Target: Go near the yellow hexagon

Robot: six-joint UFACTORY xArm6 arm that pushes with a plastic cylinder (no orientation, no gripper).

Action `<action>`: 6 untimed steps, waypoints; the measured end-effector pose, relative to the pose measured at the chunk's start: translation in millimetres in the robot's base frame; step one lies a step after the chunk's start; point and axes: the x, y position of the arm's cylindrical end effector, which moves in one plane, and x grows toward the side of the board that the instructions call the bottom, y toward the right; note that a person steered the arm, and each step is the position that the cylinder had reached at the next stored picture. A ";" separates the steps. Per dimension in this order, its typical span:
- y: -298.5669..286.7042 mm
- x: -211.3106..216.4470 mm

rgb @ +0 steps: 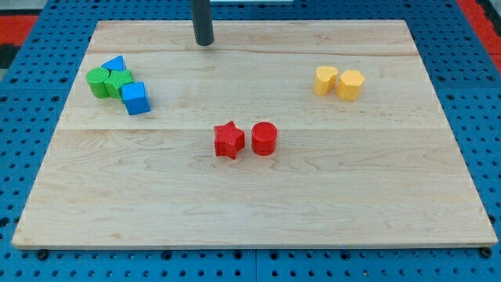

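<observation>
Standing near the board's (250, 196) top edge, my tip (204, 44) is left of centre, well apart from every block; the rod has no claw to open or close. Far to the view's right sits the yellow hexagon (351, 84), touching a second yellow block (326, 80). Mid-board lie a red star (228, 140) and red cylinder (264, 139). At left cluster two green blocks (107, 81), a blue cube (136, 99) and another blue block (116, 63).

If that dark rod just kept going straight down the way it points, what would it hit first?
Only the wooden board. My tip sits near the view's top edge, with no block under it. The yellow hexagon lies well off to the view's right, though depth is hard to judge.
</observation>
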 end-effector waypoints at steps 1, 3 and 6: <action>-0.7 0.0; 53.1 3.1; 252.3 -5.4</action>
